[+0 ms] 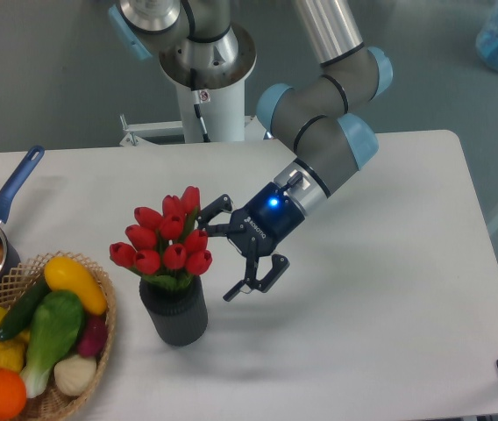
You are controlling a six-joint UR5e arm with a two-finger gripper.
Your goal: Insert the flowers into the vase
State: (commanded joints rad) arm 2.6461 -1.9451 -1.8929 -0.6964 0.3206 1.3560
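Note:
The flowers (166, 239), a bunch of red tulips with green leaves, stand upright in the vase (174, 313), a dark ribbed cylinder on the white table left of centre. Their stems are hidden inside the vase. My gripper (221, 250) is just to the right of the bunch, at bud height, with its two black fingers spread wide apart. One finger (215, 209) reaches near the top buds, the other finger (253, 282) hangs lower right of the vase. It holds nothing.
A wicker basket (104, 338) of toy vegetables and fruit sits at the front left, close beside the vase. A blue-handled pan (8, 197) lies at the left edge. The arm's base column (207, 88) stands at the back.

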